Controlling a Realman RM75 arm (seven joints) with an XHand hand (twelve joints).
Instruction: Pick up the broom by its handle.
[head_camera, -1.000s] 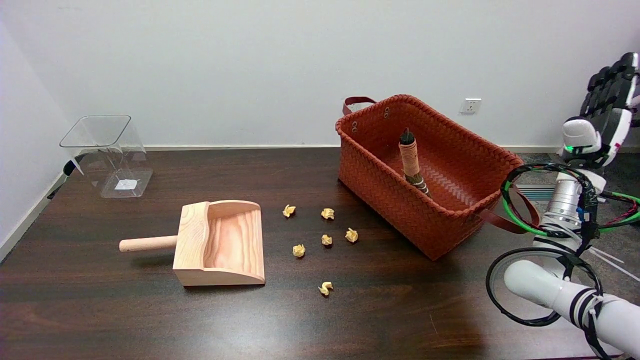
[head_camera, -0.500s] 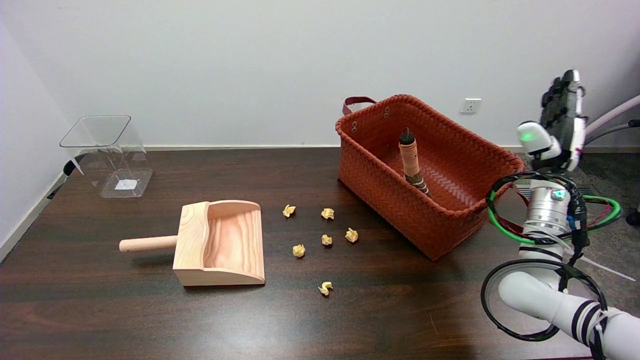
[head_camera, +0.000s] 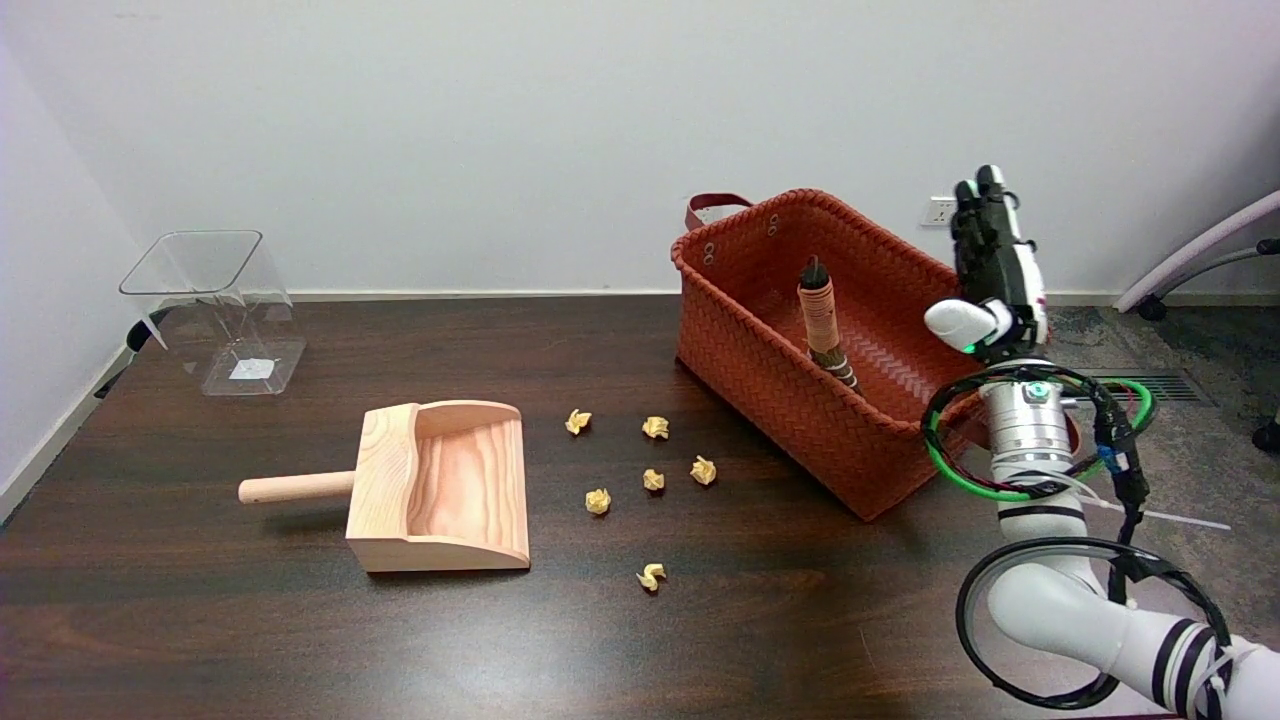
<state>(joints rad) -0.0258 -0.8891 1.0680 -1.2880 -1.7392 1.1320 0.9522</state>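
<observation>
Near the table's (head_camera: 200, 640) far-left corner stands a clear plastic bin (head_camera: 215, 312), upright on its base. Toward the middle of the table lies a wooden dustpan (head_camera: 440, 487), its round handle pointing at the left edge. Just to its right, scraps of crumpled yellow paper (head_camera: 652, 479) lie scattered — six of them, loosely grouped, the nearest one closer to the front edge.

At the far-right part of the table sits the red woven basket (head_camera: 770, 400). The broom (head_camera: 822, 325) is inside it, standing nearly upright, clear of the left wall, its wrapped handle and dark tip rising near the level of the rim, its bristles down on the basket floor.

The right hand (head_camera: 990, 270) is raised above the basket's right rim, fingers (head_camera: 975, 215) pointing upward and held close together, seen nearly edge-on, holding nothing; whether they are fully straight I cannot tell. Over the last second it has swung in from the picture's right edge to the basket's right side — nothing on the table has shifted. The approach is well under way, I judge, but the handle is untouched: the hand must cross the basket and turn its palm toward the handle before closing.
</observation>
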